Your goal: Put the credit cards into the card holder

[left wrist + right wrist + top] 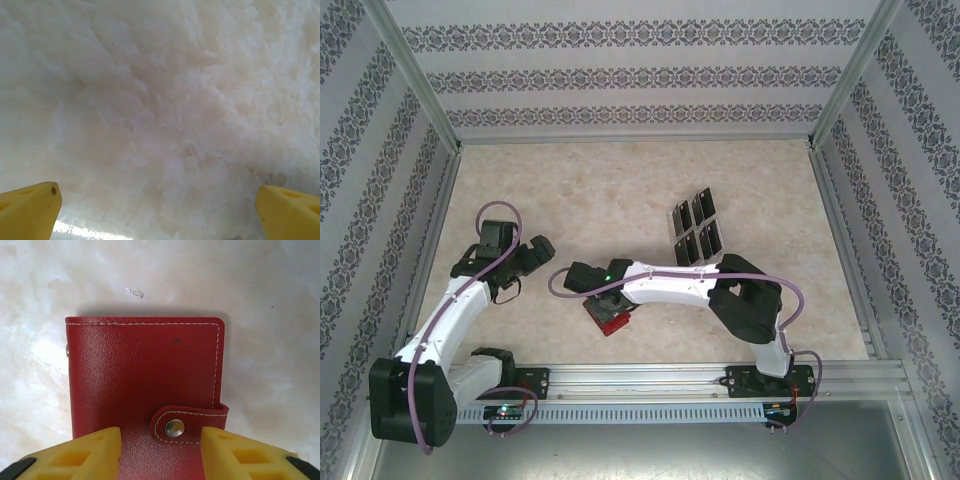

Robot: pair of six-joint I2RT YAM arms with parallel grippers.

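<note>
The card holder (145, 370), a red folded wallet with white stitching, lies shut on the table with its clasp tab (187, 424) snapped down. My right gripper (161, 436) hovers directly over it, and its yellow fingers (82, 455) stand partly apart on either side of the metal snap, gripping nothing. From above, the card holder (611, 320) peeks out under my right gripper (604, 300) near the front middle. Several black credit cards (695, 232) stand upright in rows behind the right arm. My left gripper (535, 252) is wide open over bare table (157, 200).
Patterned walls and metal frame posts (420, 90) enclose the beige marbled table (620, 190). A metal rail (650, 375) runs along the near edge at the arm bases. The right arm's purple cable (565, 285) loops near the card holder.
</note>
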